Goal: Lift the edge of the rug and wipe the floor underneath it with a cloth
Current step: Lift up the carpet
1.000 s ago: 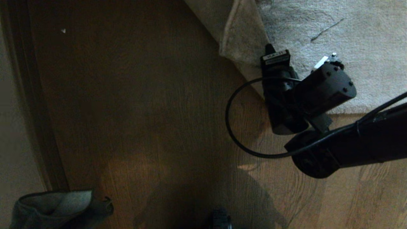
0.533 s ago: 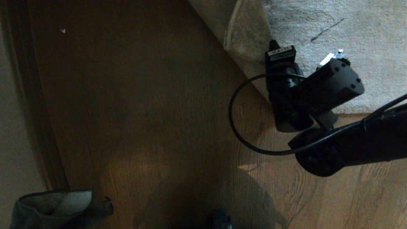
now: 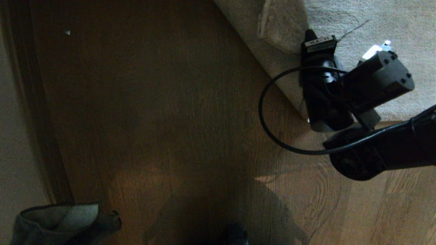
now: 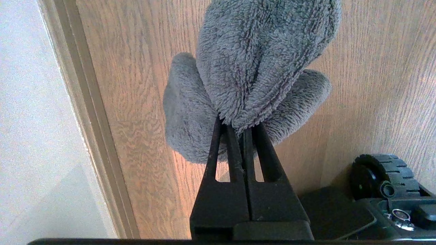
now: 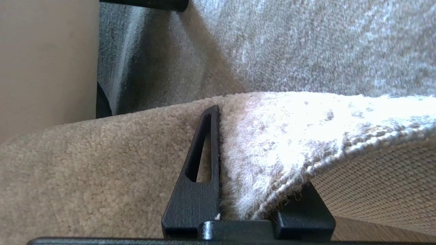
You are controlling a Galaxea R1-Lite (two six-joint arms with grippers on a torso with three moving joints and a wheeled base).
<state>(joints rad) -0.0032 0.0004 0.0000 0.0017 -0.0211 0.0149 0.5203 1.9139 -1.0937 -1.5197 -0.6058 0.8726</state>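
The light grey rug [image 3: 391, 20] fills the head view's upper right, its near corner folded back over itself. My right gripper [image 3: 311, 37] is shut on that rug edge. In the right wrist view the gripper [image 5: 245, 136] pinches the pile [image 5: 306, 129]; one finger [image 5: 207, 146] shows, the other is hidden under the woven backing [image 5: 381, 183]. Brown wood floor [image 3: 170, 102] lies bare beside the fold. My left gripper [image 4: 238, 124] is shut on the dark grey cloth [image 4: 259, 58], which hangs over the floor [image 4: 374, 85] and shows at the head view's lower left [image 3: 58, 219].
A baseboard strip [image 3: 37, 119] and pale wall [image 3: 13, 153] run along the left. A black cable [image 3: 269, 112] loops off my right wrist. My base's black wheel [image 4: 378, 173] sits close beside the left gripper.
My right gripper has drawn the rug corner up and to the right in the head view, uncovering more wood floor. The cloth and left gripper stayed still.
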